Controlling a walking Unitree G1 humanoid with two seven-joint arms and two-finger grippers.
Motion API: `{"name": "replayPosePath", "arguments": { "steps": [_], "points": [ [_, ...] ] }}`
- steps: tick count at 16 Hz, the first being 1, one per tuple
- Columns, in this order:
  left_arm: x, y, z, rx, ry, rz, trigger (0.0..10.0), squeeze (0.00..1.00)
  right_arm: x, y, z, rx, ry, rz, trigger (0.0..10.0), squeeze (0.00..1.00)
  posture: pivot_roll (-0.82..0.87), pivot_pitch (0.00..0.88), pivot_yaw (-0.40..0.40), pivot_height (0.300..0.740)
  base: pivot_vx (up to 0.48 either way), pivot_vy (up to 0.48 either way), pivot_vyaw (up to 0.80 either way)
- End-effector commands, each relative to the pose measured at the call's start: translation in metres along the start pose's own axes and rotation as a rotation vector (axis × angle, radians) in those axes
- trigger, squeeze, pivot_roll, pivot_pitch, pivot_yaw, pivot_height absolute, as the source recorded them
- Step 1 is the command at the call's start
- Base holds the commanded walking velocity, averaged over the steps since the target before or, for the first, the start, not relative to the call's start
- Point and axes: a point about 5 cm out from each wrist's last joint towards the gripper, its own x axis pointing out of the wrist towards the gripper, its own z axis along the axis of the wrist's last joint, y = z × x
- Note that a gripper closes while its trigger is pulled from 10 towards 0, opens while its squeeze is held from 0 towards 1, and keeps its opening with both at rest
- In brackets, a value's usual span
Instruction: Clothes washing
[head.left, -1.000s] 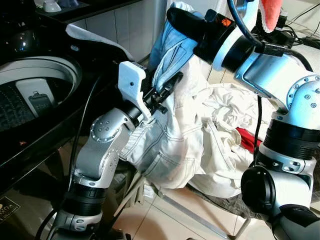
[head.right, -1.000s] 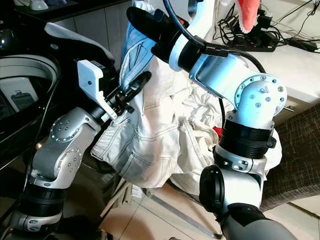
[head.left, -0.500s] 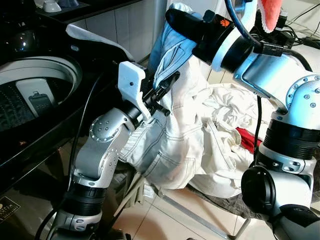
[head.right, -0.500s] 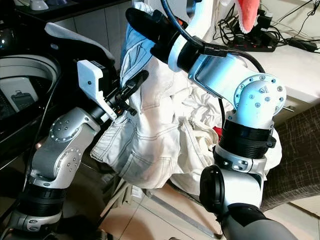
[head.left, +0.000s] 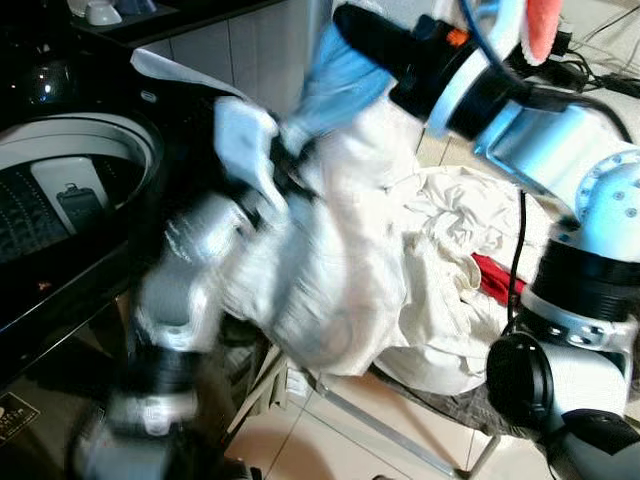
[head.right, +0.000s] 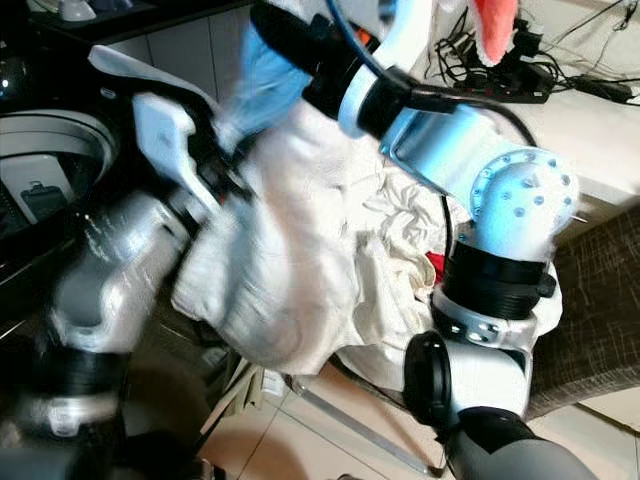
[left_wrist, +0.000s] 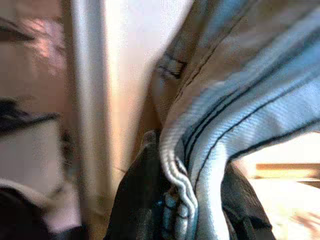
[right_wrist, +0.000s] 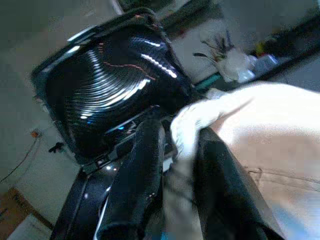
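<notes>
A pair of white jeans (head.left: 330, 270) with a pale blue inside hangs between my two arms, beside the washing machine. My right gripper (head.left: 350, 25) holds its top edge high at the upper middle; white cloth (right_wrist: 190, 130) is pinched between its black fingers (right_wrist: 135, 170). My left gripper (head.left: 285, 165), blurred by motion, is shut on a stitched fold of the jeans (left_wrist: 215, 150) lower down, close to the machine's rim. The open drum (head.left: 60, 190) of the top-loading washer lies at the left, with its glossy black lid (right_wrist: 110, 85) standing up.
More white clothes (head.left: 460, 230) and a red piece (head.left: 490, 280) are heaped on a metal-framed seat behind the jeans. A counter with a power strip and cables (head.right: 520, 60) is at the upper right. Tiled floor (head.left: 330, 440) shows below.
My left arm has swung left towards the washer and now shows as a blur, dragging the lower part of the jeans with it. The right gripper has kept its hold up high.
</notes>
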Motion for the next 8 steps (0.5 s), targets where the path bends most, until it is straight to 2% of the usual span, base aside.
{"name": "replayPosePath", "arguments": {
  "steps": [1, 2, 3, 4, 5, 6, 8],
  "points": [
    [0.005, 0.022, 0.009, 0.052, -0.010, 0.078, 0.0, 0.00, -0.010, 0.017, 0.014, -0.092, -0.078, 0.105, 10.0, 1.00, -0.01, 0.000, -0.056, 0.740, 0.000, 0.000, 0.00],
    [0.013, 0.036, 0.017, 0.105, -0.015, 0.106, 0.0, 0.00, -0.013, 0.021, 0.012, -0.130, -0.072, 0.131, 10.0, 1.00, -0.01, 0.000, -0.052, 0.740, 0.000, 0.000, 0.00],
    [0.026, 0.059, 0.036, 0.204, -0.030, 0.194, 0.0, 0.00, -0.016, 0.022, 0.009, -0.139, -0.063, 0.141, 10.0, 0.00, 0.00, 0.000, -0.051, 0.740, 0.000, 0.000, 0.00],
    [0.038, 0.085, 0.064, 0.347, -0.053, 0.312, 0.0, 0.00, -0.017, 0.020, 0.006, -0.169, -0.038, 0.121, 10.0, 0.00, 0.00, 0.000, -0.051, 0.740, 0.000, 0.000, 0.00],
    [0.041, 0.105, 0.090, 0.466, -0.084, 0.443, 0.0, 0.00, -0.017, 0.017, 0.004, -0.191, -0.022, 0.098, 10.0, 0.00, -0.01, 0.000, -0.043, 0.740, 0.000, 0.000, 0.00],
    [0.040, 0.117, 0.111, 0.589, -0.103, 0.549, 0.0, 0.00, -0.016, 0.016, 0.003, -0.197, -0.020, 0.092, 10.0, 0.00, -0.02, 0.000, -0.031, 0.740, 0.000, 0.000, 0.00],
    [0.034, 0.136, 0.156, 0.742, -0.204, 0.743, 0.0, 0.00, -0.016, 0.017, 0.002, -0.208, -0.027, 0.088, 10.0, 0.00, -0.03, 0.000, -0.011, 0.740, 0.000, 0.000, 0.00]
  ]
}}
